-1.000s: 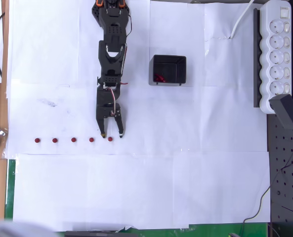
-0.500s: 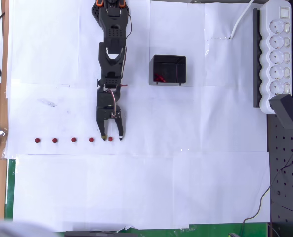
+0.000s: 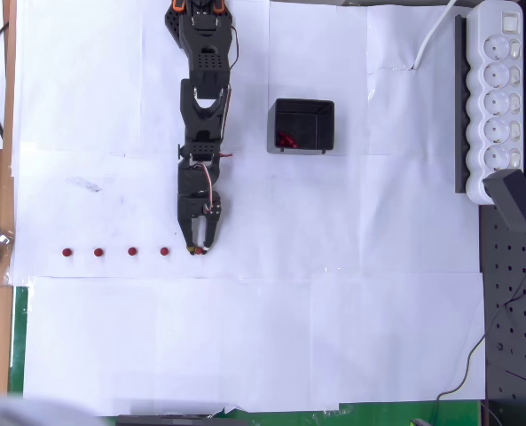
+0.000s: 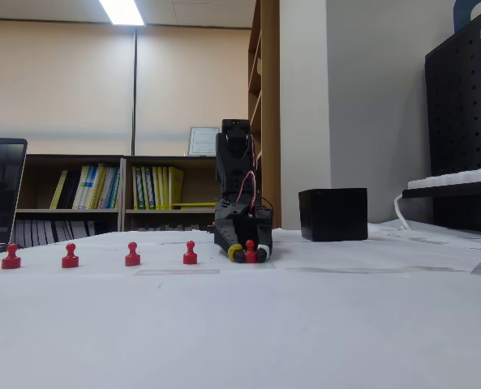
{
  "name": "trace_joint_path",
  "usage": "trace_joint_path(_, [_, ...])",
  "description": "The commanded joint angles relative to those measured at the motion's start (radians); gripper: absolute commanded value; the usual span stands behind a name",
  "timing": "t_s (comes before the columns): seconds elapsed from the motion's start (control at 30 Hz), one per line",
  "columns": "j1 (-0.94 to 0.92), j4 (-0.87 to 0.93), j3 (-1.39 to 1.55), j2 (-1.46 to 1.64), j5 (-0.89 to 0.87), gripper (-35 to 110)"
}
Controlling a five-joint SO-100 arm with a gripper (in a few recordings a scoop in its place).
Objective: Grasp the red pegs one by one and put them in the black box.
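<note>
While I watched remotely, gripper (image 3: 197, 248) sat clamped on rightmost red peg (image 4: 251, 252); four pegs (image 3: 115, 252) lined left, black box (image 3: 303, 125) far right.

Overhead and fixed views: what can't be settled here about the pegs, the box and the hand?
- Black box contents: overhead view shows a small red patch inside, too small to count; in the fixed view its wall hides the inside.
- Fifth peg: between the hand's fingers, but whether it is lifted off the paper cannot be told.
</note>
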State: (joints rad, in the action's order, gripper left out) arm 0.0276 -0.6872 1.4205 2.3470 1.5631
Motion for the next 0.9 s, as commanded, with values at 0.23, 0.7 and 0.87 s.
trace_joint_path(0.23, [0.15,1.355,0.201,-0.687,0.336,0])
trace_joint_path(0.7, [0.741,2.488,0.824,-0.825,0.621,0])
trace_joint_path(0.87, [0.775,2.381,0.518,-0.847,0.621,0])
